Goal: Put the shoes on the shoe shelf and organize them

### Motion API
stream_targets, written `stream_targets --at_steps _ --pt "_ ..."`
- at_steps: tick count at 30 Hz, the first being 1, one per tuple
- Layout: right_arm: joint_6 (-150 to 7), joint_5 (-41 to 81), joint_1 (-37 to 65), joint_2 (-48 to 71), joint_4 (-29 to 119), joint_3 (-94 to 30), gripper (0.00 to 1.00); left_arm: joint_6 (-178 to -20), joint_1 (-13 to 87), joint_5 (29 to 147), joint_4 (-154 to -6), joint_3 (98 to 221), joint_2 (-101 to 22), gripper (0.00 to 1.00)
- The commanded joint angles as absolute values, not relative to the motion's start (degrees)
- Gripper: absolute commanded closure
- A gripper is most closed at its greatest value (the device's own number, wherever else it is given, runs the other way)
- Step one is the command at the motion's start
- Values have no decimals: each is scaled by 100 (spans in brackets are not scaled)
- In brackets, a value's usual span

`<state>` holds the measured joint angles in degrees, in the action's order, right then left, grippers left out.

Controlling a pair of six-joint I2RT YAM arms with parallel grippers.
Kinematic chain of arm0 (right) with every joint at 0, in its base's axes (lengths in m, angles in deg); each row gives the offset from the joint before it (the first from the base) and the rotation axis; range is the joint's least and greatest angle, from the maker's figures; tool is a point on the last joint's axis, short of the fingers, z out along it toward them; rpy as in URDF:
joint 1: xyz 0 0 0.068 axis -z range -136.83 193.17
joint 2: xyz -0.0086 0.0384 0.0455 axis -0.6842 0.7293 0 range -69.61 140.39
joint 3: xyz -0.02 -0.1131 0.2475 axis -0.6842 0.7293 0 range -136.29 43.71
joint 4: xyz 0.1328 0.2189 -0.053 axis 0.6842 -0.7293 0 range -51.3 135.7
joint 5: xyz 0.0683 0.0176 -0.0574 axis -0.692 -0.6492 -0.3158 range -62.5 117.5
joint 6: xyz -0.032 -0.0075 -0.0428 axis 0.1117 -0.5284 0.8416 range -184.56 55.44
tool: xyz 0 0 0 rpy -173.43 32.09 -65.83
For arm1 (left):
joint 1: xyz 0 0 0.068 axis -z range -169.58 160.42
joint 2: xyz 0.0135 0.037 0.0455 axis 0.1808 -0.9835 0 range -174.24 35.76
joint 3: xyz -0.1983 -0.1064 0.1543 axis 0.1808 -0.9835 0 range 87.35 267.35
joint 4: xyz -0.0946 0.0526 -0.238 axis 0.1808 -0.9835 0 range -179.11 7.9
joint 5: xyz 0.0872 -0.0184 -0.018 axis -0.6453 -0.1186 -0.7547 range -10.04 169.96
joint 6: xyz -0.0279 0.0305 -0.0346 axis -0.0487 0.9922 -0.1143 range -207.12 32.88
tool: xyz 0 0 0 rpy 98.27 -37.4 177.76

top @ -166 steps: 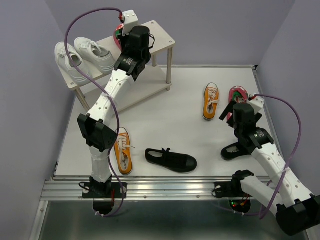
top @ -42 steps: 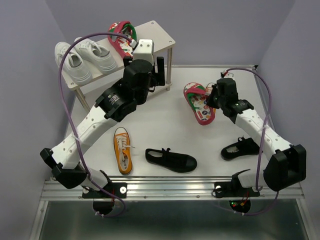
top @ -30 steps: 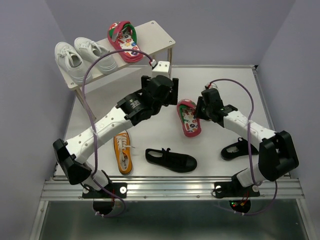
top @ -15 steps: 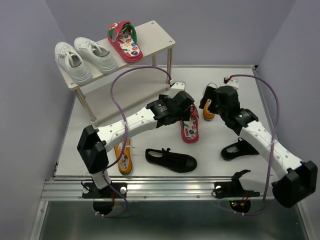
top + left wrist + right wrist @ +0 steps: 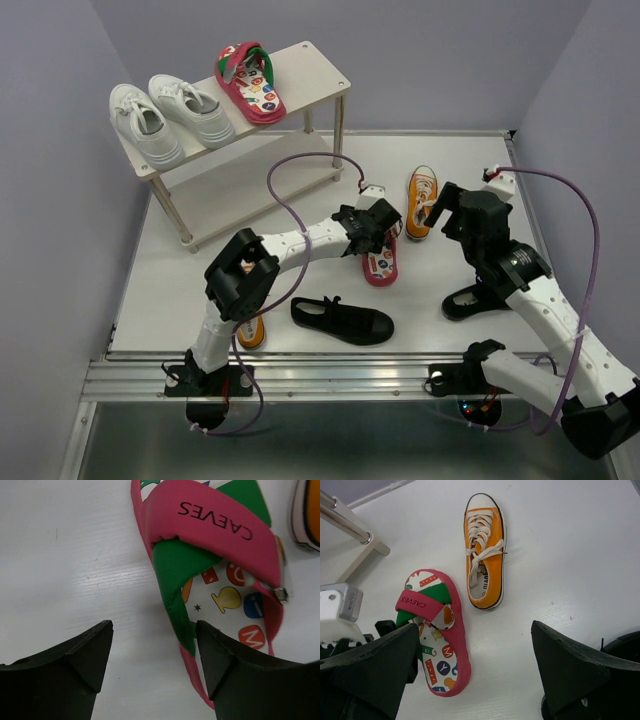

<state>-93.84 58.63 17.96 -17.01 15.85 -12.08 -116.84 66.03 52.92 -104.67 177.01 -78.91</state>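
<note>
1. The left gripper [image 5: 152,630] hangs low over the loose flip-flop [image 5: 225,525] on the table [image 5: 60,555]. Its fingers are parted a moderate way and grip nothing.
2. One finger [image 5: 235,675] covers the sole's side, and the other stands over bare table. The shoe's long edge and the green strap therefore run up through the gap between them. This straddle looks chosen so that closing would pinch the thin rim, about the only graspable part of so flat a shoe.
3. The right gripper [image 5: 475,640] is raised, spread wide and empty. The flip-flop and an orange sneaker [image 5: 485,575] both lie on the table ahead of its fingertips. It probably stands off to leave the other arm room.
4. The second flip-flop [image 5: 250,80] already lies on the top board of the shelf [image 5: 320,75], just beside the white sneakers [image 5: 165,115]. That is likely why its partner is being fetched now.
5. The loose flip-flop lies flat, printed side up.
6. Its long axis follows the left fingers' reach. The strapped toe end sits beyond the fingertips, and the heel runs back beneath the covering finger.
7. From above, the toe hides under that gripper and points toward the far side (slightly askew), with the heel toward the arm bases.
8. The orange sneaker lies nearly parallel to it, close by but apart.
</note>
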Motion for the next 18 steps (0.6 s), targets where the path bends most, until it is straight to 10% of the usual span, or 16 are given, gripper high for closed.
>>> stream_targets --at_steps 1,4,7,8,18 --pt "-9392 6037 1804 -1670 1520 -1219 0 -11586 6421 5053 -10136 17893 -8016 28" --pt "-9348 6028 1804 -1582 1520 -1280 0 -11586 6359 4982 -10022 17884 -8201 37" --pt "-9295 5967 1804 -1512 1528 -1341 0 -11385 6368 4737 -10257 18120 -8272 69" --pt "-9286 5949 1804 -1494 1529 -1350 0 -11341 6377 4631 -10363 18208 -8254 100" --pt "-9225 6221 1804 -1354 1625 -1421 0 -10269 6377 4604 -10881 18586 -6648 100"
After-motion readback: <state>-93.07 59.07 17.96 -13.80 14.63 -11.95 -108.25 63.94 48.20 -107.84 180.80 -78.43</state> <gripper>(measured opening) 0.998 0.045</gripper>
